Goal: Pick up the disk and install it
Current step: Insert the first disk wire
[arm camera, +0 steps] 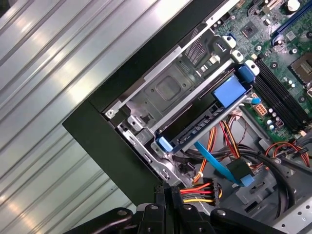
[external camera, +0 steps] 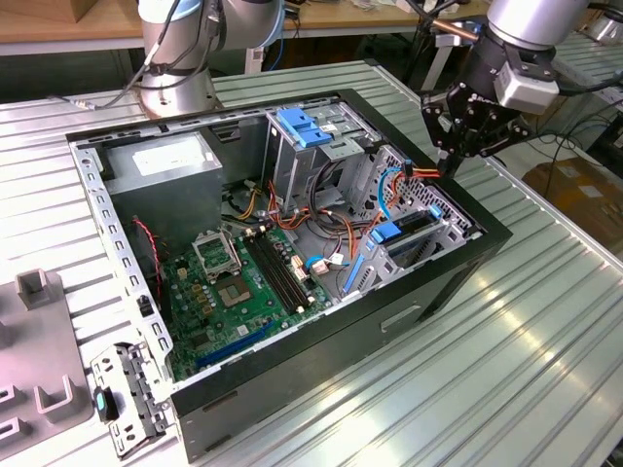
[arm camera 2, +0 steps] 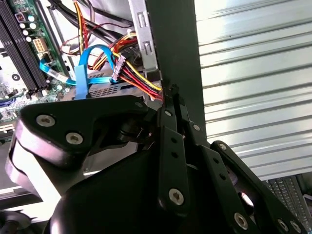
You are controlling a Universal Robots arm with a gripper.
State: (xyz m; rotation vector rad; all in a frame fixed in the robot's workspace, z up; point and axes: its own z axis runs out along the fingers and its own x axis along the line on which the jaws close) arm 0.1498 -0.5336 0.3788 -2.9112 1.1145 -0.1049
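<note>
Claw [external camera: 450, 165] over case [external camera: 292, 389], ribbed metal table [external camera: 526, 370], benches [external camera: 58, 24] behind

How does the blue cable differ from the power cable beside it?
The blue cable is one flat ribbon; the power cable is loose red, yellow and black wires. The power cable runs right by the gripper; the blue cable lies farther off. Both run inside the case.

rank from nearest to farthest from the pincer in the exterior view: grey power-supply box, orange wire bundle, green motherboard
1. orange wire bundle, right by the pincer, at the case edge
2. green motherboard, on the case floor
3. grey power-supply box, in the corner toward the exterior view's left
</note>
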